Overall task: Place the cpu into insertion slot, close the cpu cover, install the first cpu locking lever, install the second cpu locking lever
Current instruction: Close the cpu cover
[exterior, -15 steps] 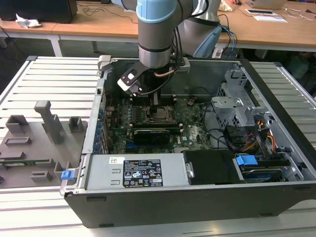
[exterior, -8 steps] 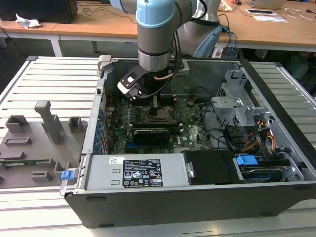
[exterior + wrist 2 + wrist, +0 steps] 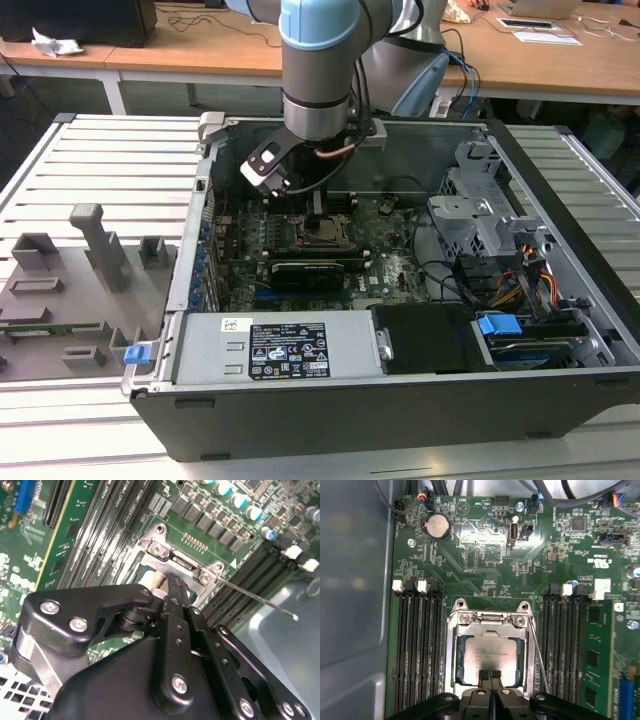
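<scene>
The cpu (image 3: 490, 652) is seen lying in the insertion slot (image 3: 324, 233), near the middle of the motherboard (image 3: 485, 570) and between its two banks of memory slots (image 3: 415, 645). The cpu cover (image 3: 490, 626) is folded down over it, so that the metal top is framed by the cover's window. The gripper (image 3: 490, 676) is held low at one edge of that window, its fingers drawn together with no gap to be made out and nothing gripped between them; whether the tips are touching cover or chip cannot be told. A thin locking lever (image 3: 539, 655) is seen beside the cover, and in the second wrist view the same lever (image 3: 255, 597) is shown standing free, angled out over the neighbouring memory slots, so it is judged unlatched. With the cover apparently not clamped, it could be lifted or skewed if the tips are dragged sideways, and the chip could be scratched or nudged off its seat if it is pressed on directly. The springy lever could slip off the closed tips under load and snap back, or be driven against the memory slots if swung wide of its hook.
</scene>
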Available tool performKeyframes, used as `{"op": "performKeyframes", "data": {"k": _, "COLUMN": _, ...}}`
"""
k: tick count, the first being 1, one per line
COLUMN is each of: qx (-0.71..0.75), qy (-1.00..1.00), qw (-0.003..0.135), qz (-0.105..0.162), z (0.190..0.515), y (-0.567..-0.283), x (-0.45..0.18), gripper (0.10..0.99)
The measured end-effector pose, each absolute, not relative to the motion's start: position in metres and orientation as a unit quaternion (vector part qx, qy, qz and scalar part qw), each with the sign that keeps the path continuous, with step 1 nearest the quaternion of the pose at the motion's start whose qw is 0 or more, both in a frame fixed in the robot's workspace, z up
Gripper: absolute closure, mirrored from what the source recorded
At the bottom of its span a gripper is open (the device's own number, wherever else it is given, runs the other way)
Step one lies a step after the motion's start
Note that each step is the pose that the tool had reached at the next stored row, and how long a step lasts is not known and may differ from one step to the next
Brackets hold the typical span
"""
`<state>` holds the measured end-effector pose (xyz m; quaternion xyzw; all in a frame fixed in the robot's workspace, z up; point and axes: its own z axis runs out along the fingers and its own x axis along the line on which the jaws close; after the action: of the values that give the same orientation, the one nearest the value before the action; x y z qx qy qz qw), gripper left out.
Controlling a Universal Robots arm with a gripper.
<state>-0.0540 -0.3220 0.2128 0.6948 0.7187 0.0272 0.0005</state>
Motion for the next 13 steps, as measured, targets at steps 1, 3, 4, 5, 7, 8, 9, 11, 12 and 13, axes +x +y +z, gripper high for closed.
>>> {"op": "performKeyframes", "data": {"k": 1, "qx": 0.695, "qy": 0.719, "qw": 0.0, "qz": 0.027, "z": 0.213, "y": -0.322, "x": -0.054, "gripper": 0.98}}
{"op": "performKeyframes", "data": {"k": 3, "qx": 0.695, "qy": 0.719, "qw": 0.0, "qz": 0.027, "z": 0.213, "y": -0.322, "x": -0.052, "gripper": 0.98}}
{"op": "performKeyframes", "data": {"k": 4, "qx": 0.695, "qy": 0.719, "qw": 0.0, "qz": 0.027, "z": 0.213, "y": -0.322, "x": -0.051, "gripper": 0.98}}
{"op": "performKeyframes", "data": {"k": 5, "qx": 0.695, "qy": 0.719, "qw": 0.0, "qz": 0.027, "z": 0.213, "y": -0.322, "x": -0.05, "gripper": 0.98}}
{"op": "performKeyframes", "data": {"k": 7, "qx": 0.695, "qy": 0.719, "qw": 0.0, "qz": 0.027, "z": 0.213, "y": -0.322, "x": -0.048, "gripper": 0.98}}
{"op": "performKeyframes", "data": {"k": 8, "qx": 0.695, "qy": 0.719, "qw": 0.0, "qz": 0.027, "z": 0.213, "y": -0.322, "x": -0.047, "gripper": 0.98}}
{"op": "performKeyframes", "data": {"k": 9, "qx": 0.695, "qy": 0.719, "qw": 0.0, "qz": 0.027, "z": 0.213, "y": -0.322, "x": -0.046, "gripper": 0.98}}
{"op": "performKeyframes", "data": {"k": 11, "qx": 0.695, "qy": 0.719, "qw": 0.0, "qz": 0.027, "z": 0.213, "y": -0.322, "x": -0.045, "gripper": 0.98}}
{"op": "performKeyframes", "data": {"k": 12, "qx": 0.695, "qy": 0.719, "qw": 0.0, "qz": 0.027, "z": 0.213, "y": -0.322, "x": -0.044, "gripper": 0.98}}
{"op": "performKeyframes", "data": {"k": 13, "qx": 0.695, "qy": 0.719, "qw": 0.0, "qz": 0.027, "z": 0.213, "y": -0.322, "x": -0.043, "gripper": 0.98}}
